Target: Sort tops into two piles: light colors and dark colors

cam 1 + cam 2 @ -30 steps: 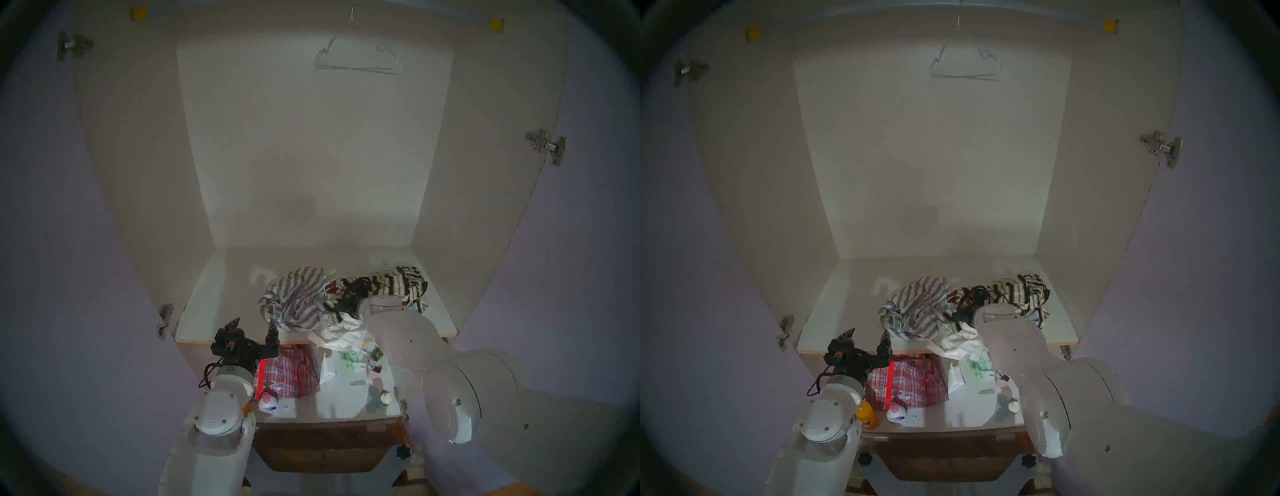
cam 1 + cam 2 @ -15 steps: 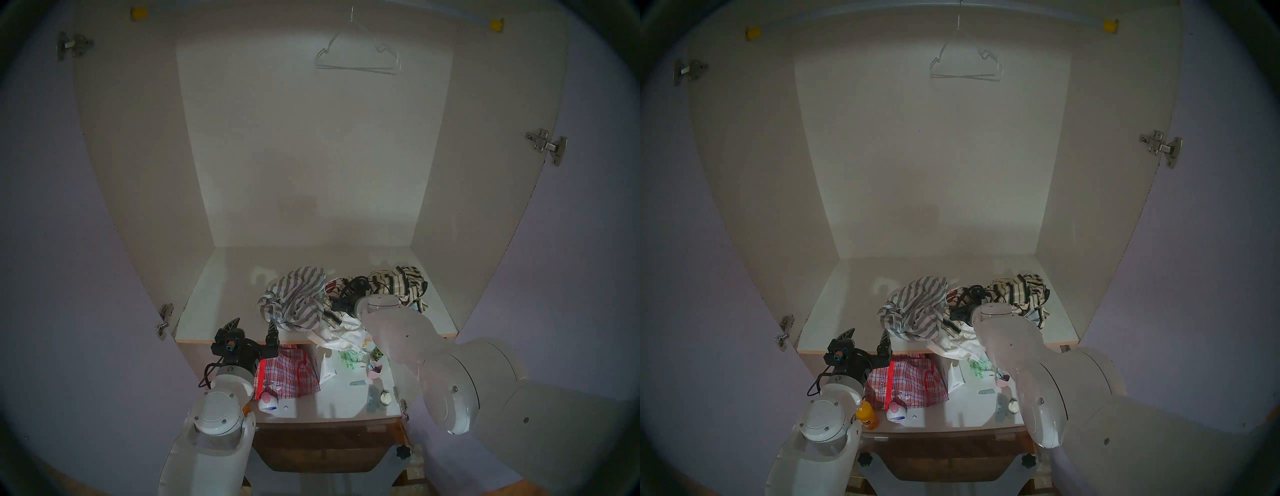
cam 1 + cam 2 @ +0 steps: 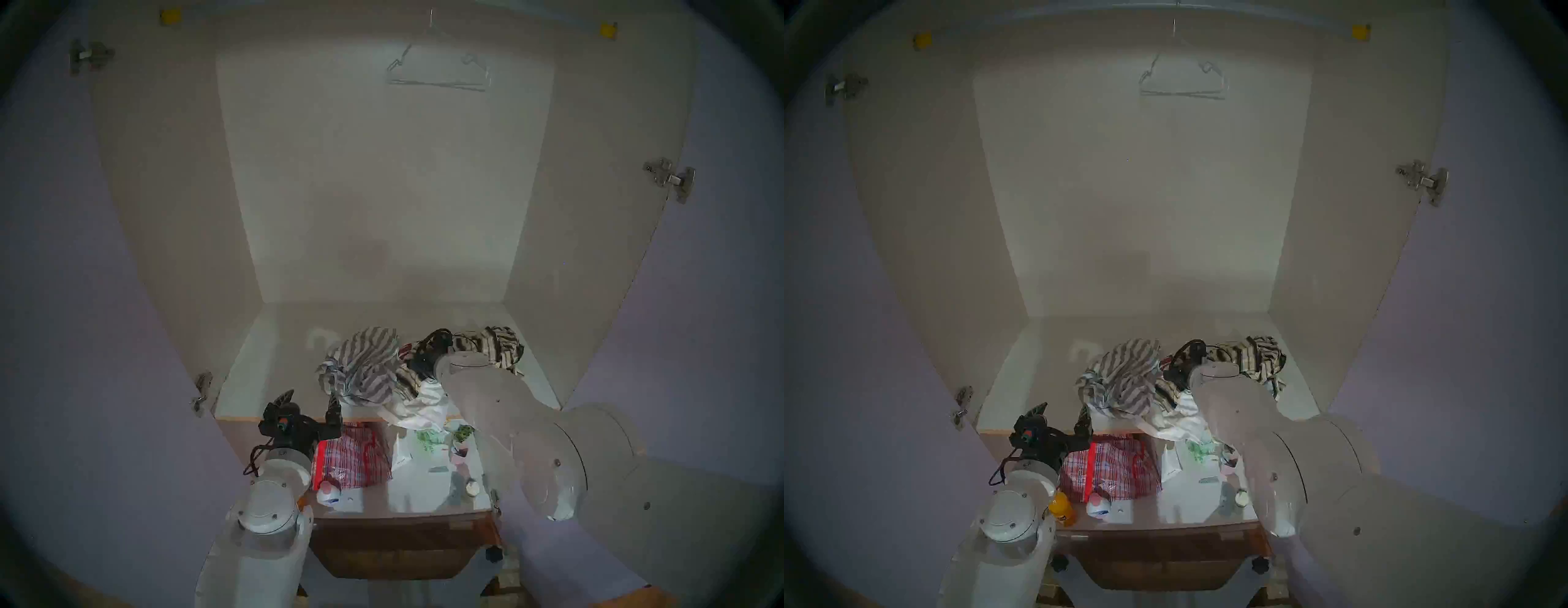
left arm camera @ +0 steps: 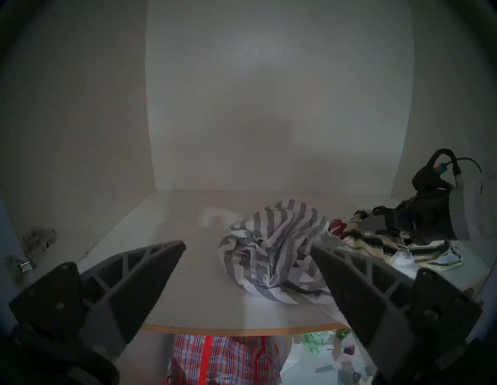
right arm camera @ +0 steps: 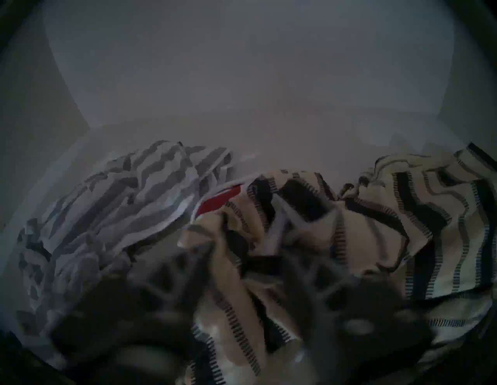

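Cream knit top w/ black stripes (image 5: 376, 223) bunches round the right claw (image 5: 258, 271), which looks pinched on a fold, prob to drag it off the white top (image 3: 420, 405). Left claw (image 4: 247, 252) idle, wide open, nr shelf (image 3: 271, 361) edge.

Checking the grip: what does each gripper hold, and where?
Left gripper: nothing, jaws open. Right gripper: seemingly a bunched fold of the cream top, blurred.

Ahead of your left gripper (image 3: 311, 401) on the shelf (image 3: 271, 365) lies the wide-striped top (image 3: 365, 367); right of it, the knit top (image 3: 496, 346) surrounds your right gripper (image 5: 250, 242), with the bag (image 3: 354, 456) below.
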`<move>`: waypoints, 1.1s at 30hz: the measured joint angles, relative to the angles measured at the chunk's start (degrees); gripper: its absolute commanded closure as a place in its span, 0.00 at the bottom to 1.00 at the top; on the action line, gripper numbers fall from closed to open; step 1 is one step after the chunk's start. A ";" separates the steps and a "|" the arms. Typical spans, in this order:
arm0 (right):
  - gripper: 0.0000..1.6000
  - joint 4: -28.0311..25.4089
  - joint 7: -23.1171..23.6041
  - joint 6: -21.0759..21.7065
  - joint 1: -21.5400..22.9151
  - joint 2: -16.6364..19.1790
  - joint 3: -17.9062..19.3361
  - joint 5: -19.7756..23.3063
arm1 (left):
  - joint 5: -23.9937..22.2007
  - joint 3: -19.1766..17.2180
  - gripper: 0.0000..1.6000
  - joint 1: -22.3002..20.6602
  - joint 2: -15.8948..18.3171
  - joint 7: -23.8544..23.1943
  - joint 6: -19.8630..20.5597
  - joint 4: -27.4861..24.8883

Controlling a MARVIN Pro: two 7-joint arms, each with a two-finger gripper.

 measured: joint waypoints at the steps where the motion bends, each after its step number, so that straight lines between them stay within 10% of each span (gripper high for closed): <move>1: 1.00 0.08 0.03 -0.38 0.01 -0.02 0.00 -0.02 | 0.00 0.00 0.00 0.00 0.00 0.00 0.00 0.00; 33: 1.00 -8.29 -4.63 -10.88 3.23 5.05 2.15 -0.83 | -0.05 0.12 0.00 -0.06 0.08 0.26 0.00 0.13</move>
